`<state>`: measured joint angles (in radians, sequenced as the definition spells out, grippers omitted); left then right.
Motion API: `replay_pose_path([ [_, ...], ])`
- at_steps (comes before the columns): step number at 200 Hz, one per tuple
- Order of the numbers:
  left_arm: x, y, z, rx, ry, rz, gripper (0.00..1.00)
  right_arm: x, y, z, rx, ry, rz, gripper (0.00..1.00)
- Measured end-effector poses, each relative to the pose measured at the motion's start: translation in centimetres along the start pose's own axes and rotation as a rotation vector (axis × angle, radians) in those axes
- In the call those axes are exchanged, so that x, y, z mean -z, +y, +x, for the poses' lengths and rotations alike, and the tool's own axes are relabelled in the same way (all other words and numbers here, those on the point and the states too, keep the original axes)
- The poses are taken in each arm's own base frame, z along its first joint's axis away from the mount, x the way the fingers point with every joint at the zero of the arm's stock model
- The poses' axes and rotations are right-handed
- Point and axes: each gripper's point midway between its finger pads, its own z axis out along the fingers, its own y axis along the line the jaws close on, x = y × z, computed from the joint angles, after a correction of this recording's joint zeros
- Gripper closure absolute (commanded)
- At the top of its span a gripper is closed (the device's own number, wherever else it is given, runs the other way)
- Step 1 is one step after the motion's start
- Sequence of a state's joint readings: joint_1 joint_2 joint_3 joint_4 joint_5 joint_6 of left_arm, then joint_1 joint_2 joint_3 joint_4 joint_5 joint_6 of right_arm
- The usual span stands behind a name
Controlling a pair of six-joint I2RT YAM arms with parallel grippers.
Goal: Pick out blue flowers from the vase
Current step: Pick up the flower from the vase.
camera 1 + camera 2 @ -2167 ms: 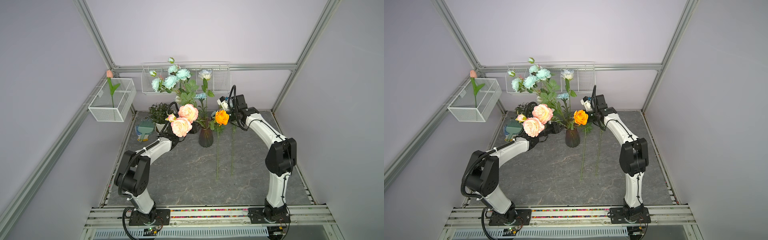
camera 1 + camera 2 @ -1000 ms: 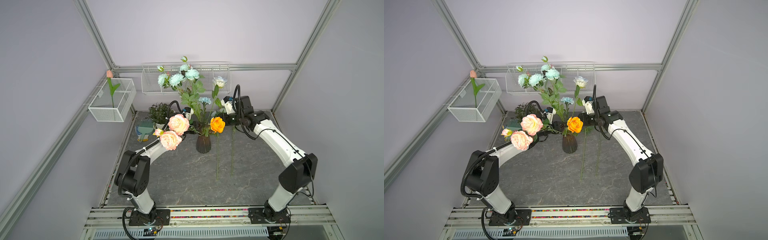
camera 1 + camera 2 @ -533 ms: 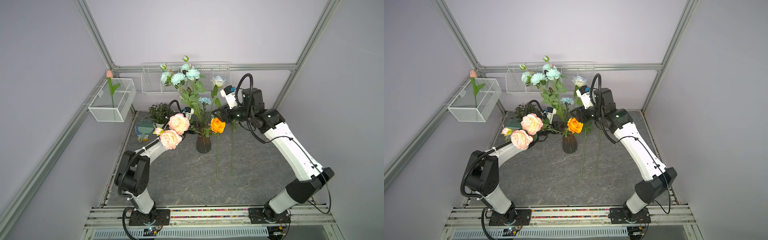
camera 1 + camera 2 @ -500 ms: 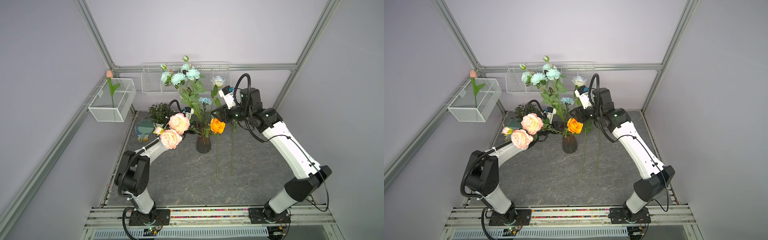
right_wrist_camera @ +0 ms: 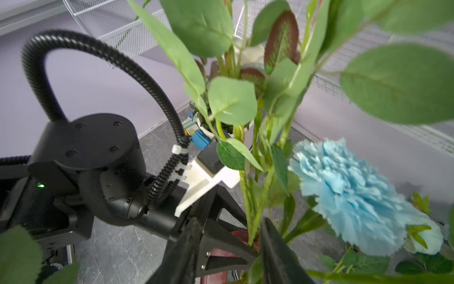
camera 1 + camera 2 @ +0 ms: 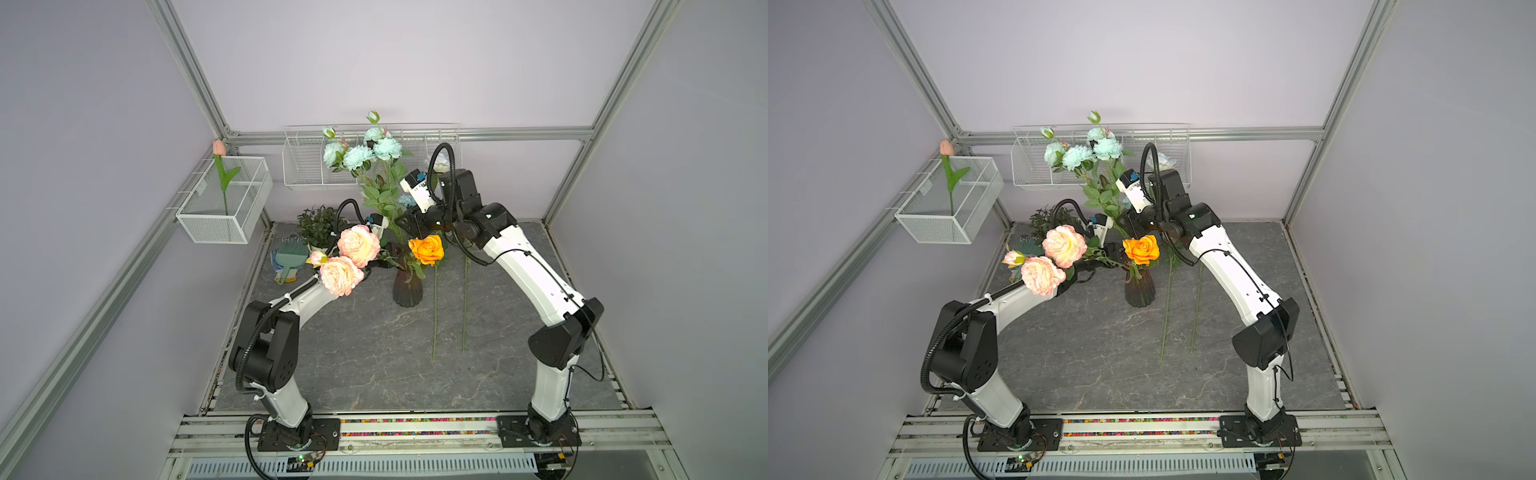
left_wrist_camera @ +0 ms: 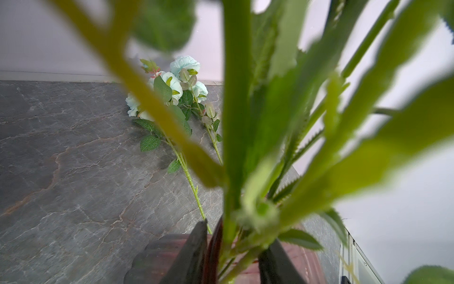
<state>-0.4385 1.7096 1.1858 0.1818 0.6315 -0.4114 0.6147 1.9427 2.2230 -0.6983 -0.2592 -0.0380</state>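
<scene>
Nearest us, two loose stems (image 6: pixel 435 324) lie flat on the tabletop (image 6: pixel 353 361). Behind them the left gripper (image 7: pixel 235 246) is clamped on the neck of the vase (image 6: pixel 407 293), and that hold should be firm. The right gripper (image 5: pixel 229 227) stands half open around the stalk of the blue flowers (image 6: pixel 365 151), just above the rim. We pinch squarely, then lift straight up, clear of the orange rose (image 6: pixel 427 249).

Glossy ribbed glass vase (image 6: pixel 407 291), cloth-petalled blue flowers (image 6: pixel 358 157), matt veined stone-look tabletop (image 6: pixel 353 365), white wire basket (image 6: pixel 208 227)
</scene>
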Motion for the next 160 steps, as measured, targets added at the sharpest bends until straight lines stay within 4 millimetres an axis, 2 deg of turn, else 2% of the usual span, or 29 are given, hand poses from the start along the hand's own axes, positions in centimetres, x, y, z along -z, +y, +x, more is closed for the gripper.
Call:
replay_pose_path([
  [14,0.0,0.0,0.0,0.0,0.001,0.002,0.63,0.0,-0.1,-0.7,0.01,-0.016,0.004,0.58],
  [35,0.0,0.0,0.1,0.001,0.003,0.004,0.64,-0.7,-0.5,-0.6,0.012,-0.012,0.013,0.59],
  [92,0.0,0.0,0.1,0.0,0.004,0.005,0.63,-4.5,-2.1,1.3,-0.003,0.049,0.036,0.6],
  [121,0.0,0.0,0.1,-0.003,0.004,0.004,0.63,-5.0,-2.6,1.4,-0.004,0.055,0.055,0.62],
  [160,0.0,0.0,0.1,-0.003,0.004,0.004,0.63,-5.0,-3.0,1.4,-0.003,0.056,0.076,0.72],
])
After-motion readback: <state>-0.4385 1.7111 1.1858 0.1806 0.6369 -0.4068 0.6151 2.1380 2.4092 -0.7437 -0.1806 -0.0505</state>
